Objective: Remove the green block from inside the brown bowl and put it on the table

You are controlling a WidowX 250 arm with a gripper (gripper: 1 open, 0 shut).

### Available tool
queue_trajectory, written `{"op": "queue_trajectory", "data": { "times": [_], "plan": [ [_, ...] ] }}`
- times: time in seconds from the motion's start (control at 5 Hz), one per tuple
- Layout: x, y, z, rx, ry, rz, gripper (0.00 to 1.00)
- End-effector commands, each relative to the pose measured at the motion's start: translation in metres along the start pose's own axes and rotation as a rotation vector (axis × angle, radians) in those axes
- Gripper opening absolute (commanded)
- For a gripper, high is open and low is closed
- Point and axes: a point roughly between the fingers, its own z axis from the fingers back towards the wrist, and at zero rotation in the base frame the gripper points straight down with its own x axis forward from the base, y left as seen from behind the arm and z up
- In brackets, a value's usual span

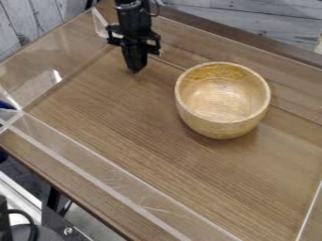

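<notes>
The brown bowl (221, 126) stands upright on the table (120, 136), right of centre, and its inside shows only bare wood. The green block is out of view; no green shows anywhere. My black gripper (135, 68) hangs at the table's far left, pointing straight down with its tips close to the tabletop. It is well to the left of the bowl and apart from it. Its fingers are pressed together, and nothing shows between them.
Low clear acrylic walls (44, 141) edge the tabletop on the left, front and back. White planks run behind the table at the far side. Dark cables and a stand show below the front-left corner.
</notes>
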Motion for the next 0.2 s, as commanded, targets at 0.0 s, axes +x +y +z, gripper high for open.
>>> {"op": "queue_trajectory", "data": {
  "times": [0.0],
  "plan": [
    [0.0129, 0.0059, 0.0195, 0.036, -0.068, -0.004, 0.00]
  ]
}}
